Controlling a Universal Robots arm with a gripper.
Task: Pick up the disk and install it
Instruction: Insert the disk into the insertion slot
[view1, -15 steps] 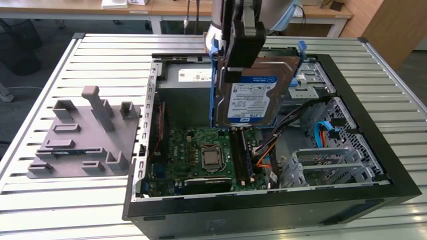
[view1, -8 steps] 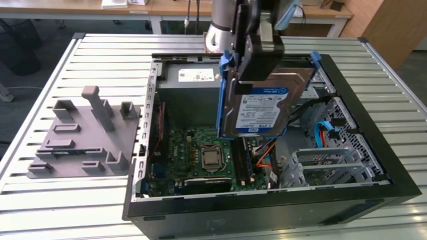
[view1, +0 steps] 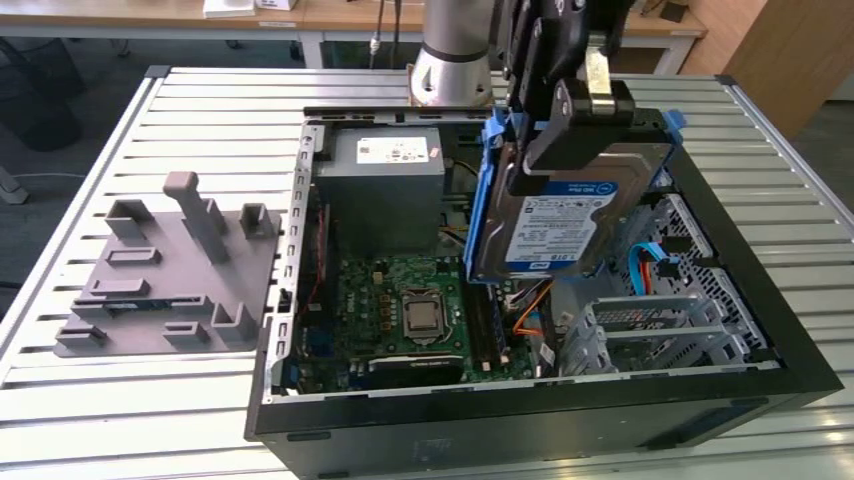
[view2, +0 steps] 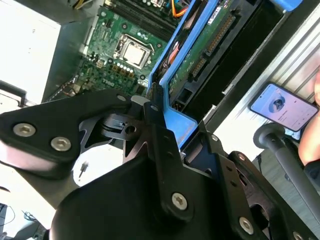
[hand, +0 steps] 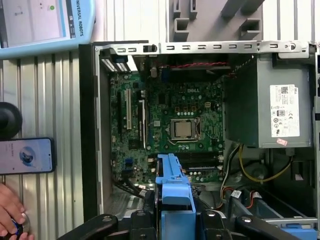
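Silver-grey metal framed in blue plastic, the disk (view1: 567, 225) hangs nearly upright with its label toward the exterior camera. It is over the open interior of the computer case (view1: 534, 425) and appears clear of everything under it. The gripper (view1: 581, 140) is clamped on the disk's upper end. In the second wrist view its black fingers (view2: 153, 107) pinch the blue bracket (view2: 177, 125) from both sides, drawn in as far as the bracket allows.

The pick-up looks finished, and I judge the step in hand to be carrying the disk to its mount. In the exterior view the perforated drive cage (view1: 654, 330) lies at five o'clock from the disk. The power supply (view1: 387, 180) is at nine o'clock and the motherboard (view1: 400, 300) at about eight. If the cage is the mount, seating the disk would call for turning it to match the opening. It would also need to stay off the blue cable (view1: 647, 262) and the orange cable (view1: 534, 300), then slide in square.

There is one each of the disk, gripper, power supply, processor socket (hand: 183, 129) and drive cage, and two loose coloured cables. One grey fixture (view1: 167, 270) sits at nine o'clock from the case on the slatted table (view1: 134, 410). One phone (hand: 26, 156) lies outside the case, with one hand (hand: 10, 215) near it.
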